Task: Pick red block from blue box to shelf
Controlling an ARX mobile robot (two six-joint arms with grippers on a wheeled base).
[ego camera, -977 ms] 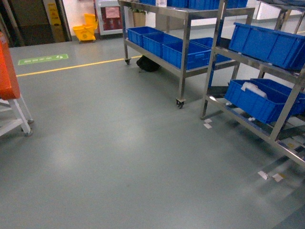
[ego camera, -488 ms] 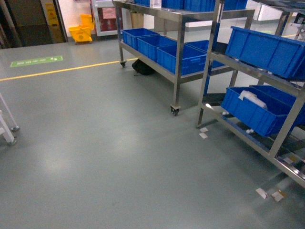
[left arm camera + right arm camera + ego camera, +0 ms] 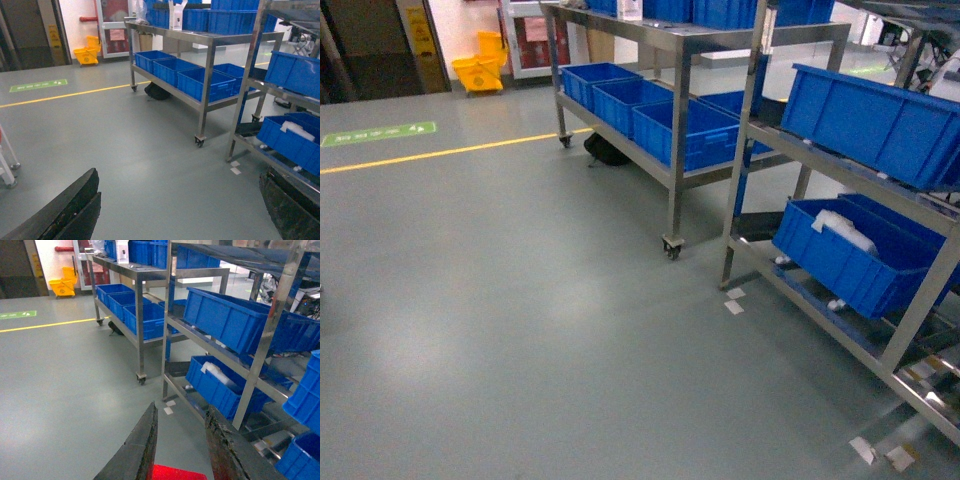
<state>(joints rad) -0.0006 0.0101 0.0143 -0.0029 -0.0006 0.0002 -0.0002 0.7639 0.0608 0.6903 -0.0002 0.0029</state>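
Looking down the right wrist view, I see the small red plastic block (image 3: 177, 473) sitting between the two dark fingers of my right gripper (image 3: 181, 460). The fingers are close together and seem to be pinching the block, so I think the right gripper has it. Only the top of the block shows at the bottom edge, so I cannot tell which way its long side runs.

My left gripper (image 3: 180, 210) has its dark fingers (image 3: 65, 210) spread far apart, with only grey floor (image 3: 150, 165) between them. It holds nothing.

The tall grey steel shelf (image 3: 175, 325) with big royal-blue plastic bins (image 3: 227, 315) stands ahead and to the right of the right gripper. In the head view the shelf (image 3: 740, 150) is on the right side, and a second steel rack (image 3: 675, 110) stands farther back beside it. The right arm is nearer to the shelf than the left one.

I cannot see the light blue box in any view.

I think the block is out of the box and I am carrying it over. Next I need to go forward and to the right to reach the shelf.
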